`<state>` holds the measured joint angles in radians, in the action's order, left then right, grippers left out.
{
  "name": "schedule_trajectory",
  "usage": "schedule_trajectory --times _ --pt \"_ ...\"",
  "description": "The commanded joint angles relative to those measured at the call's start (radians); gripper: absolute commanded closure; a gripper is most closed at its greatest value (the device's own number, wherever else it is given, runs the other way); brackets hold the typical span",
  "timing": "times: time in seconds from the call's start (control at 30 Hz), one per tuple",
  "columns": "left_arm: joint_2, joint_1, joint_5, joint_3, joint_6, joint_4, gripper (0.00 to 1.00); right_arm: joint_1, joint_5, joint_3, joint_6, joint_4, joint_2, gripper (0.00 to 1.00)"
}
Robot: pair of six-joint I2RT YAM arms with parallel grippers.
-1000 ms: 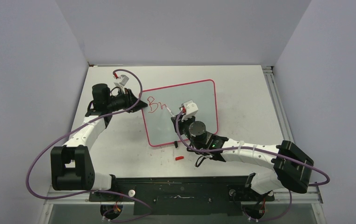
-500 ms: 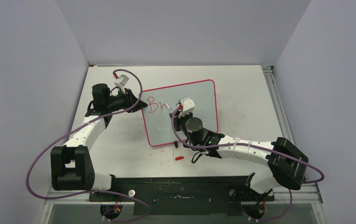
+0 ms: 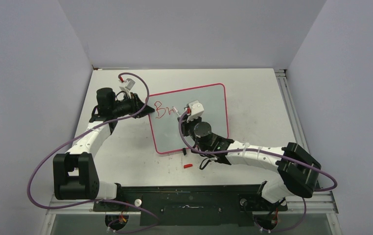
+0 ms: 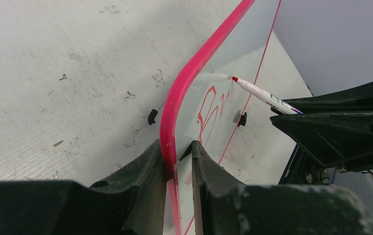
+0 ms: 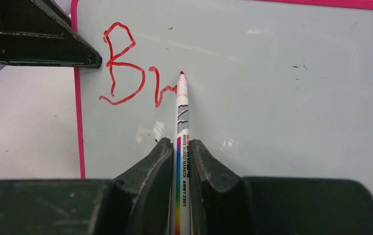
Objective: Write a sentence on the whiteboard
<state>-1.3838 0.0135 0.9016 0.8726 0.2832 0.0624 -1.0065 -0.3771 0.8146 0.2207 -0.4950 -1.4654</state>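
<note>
The whiteboard (image 3: pixel 199 122) is held up over the table's middle, with a pink-red frame (image 4: pixel 184 83). The sentence (image 5: pixel 126 68) so reads only a red "B" and "r" near the board's top left corner; it also shows in the top view (image 3: pixel 164 109). My right gripper (image 5: pixel 180 144) is shut on a white marker (image 5: pixel 182 147), whose red tip (image 5: pixel 181 73) touches the board just right of the "r". My left gripper (image 4: pixel 177 152) is shut on the board's left edge, one finger on each side of the frame. In the top view it sits by that edge (image 3: pixel 145 110).
A small red marker cap (image 3: pixel 188 166) lies on the table below the board's near edge. The board's small black feet (image 4: pixel 152 116) show under its edge. Purple cables loop from both arms. The table's walls stand close at left, back and right.
My right gripper has moved slightly toward the board's far edge, and the marker has added a short stroke after the "r". The left arm has not moved.
</note>
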Motion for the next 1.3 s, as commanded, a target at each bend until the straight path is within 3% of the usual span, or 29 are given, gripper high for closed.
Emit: schedule_trajectory --times 0.0,0.57,1.27 --pt "0.025 0.013 0.0 0.029 -0.026 0.013 0.85 0.011 0.003 0.034 0.002 -0.051 -0.003 0.95" --pt "0.029 0.013 -0.004 0.028 -0.026 0.011 0.85 -0.001 0.077 0.034 -0.023 0.022 0.114 0.95" --pt "0.035 0.01 -0.012 0.032 -0.04 -0.004 0.85 0.073 0.218 -0.066 0.007 0.063 0.201 0.95"
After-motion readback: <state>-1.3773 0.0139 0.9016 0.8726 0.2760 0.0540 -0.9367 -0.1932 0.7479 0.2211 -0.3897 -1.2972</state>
